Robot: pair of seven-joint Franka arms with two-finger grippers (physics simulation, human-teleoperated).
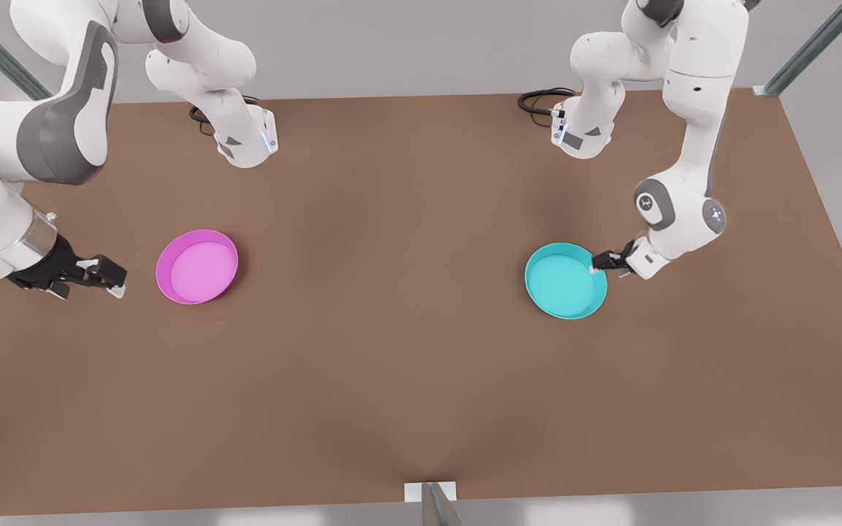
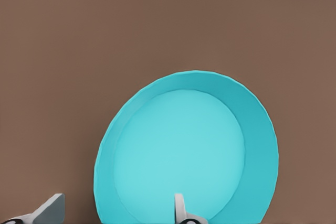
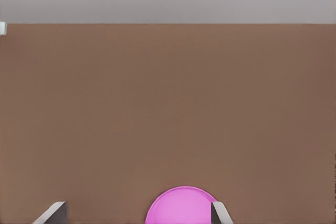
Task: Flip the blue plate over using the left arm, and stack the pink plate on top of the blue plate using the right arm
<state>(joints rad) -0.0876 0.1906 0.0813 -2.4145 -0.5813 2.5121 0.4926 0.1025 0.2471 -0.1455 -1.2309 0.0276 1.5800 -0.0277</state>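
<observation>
Front view, item list, all placed against the brown table (image 1: 406,351).

Blue plate (image 1: 566,281): resting open side up on the table's half toward the front view's right.

Left gripper (image 1: 598,264): at the blue plate's rim, fingers spread, one inside the rim and one outside, not yet closed on it. Left wrist view confirms the straddle.

Pink plate (image 1: 196,266): open side up, well apart from the blue plate, toward the front view's left.

Right gripper (image 1: 115,281): open, near the pink plate, waiting.

Handling note: close firmly on the rim wall, lift clear of the table, then rotate.
</observation>
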